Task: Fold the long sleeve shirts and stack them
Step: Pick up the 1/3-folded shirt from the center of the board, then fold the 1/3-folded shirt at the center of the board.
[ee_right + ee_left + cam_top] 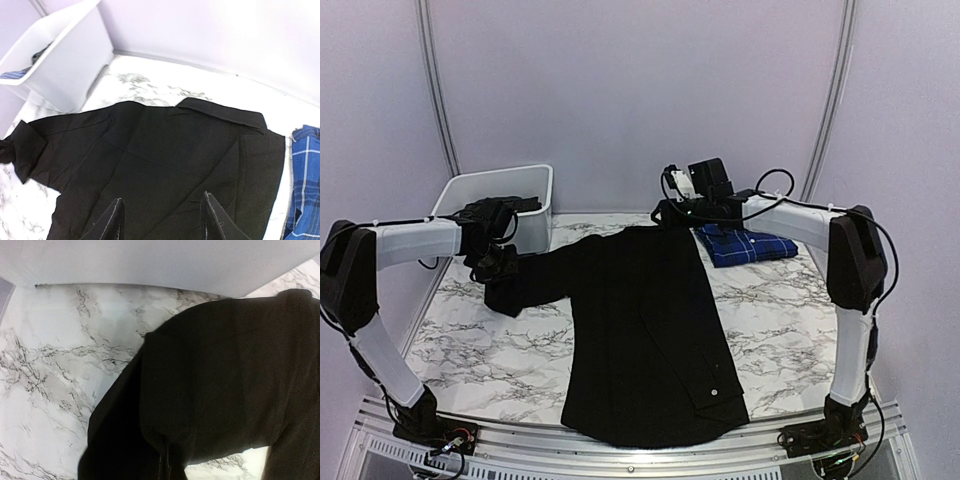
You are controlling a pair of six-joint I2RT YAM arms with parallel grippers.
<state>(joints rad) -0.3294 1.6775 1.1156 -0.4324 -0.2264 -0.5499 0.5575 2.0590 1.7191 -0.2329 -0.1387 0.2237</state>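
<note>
The large black shirt (645, 330) lies spread flat down the middle of the marble table, collar at the far end. Its left sleeve (535, 275) stretches out to the left. My left gripper (498, 262) is shut on that sleeve's end, and in the left wrist view the black cloth (215, 385) bunches at the bottom edge and hides the fingers. My right gripper (670, 212) hovers open and empty over the shirt near its collar (225, 112), fingertips (116, 217) apart above the cloth (150, 160). The folded blue plaid shirt (750, 245) lies at the far right and also shows in the right wrist view (306, 185).
A white plastic bin (535, 185) stands at the far left corner, just behind my left gripper, with some dark and striped cloth inside (39, 54). Pale walls close the back and sides. Bare marble (485, 345) shows on both sides of the black shirt.
</note>
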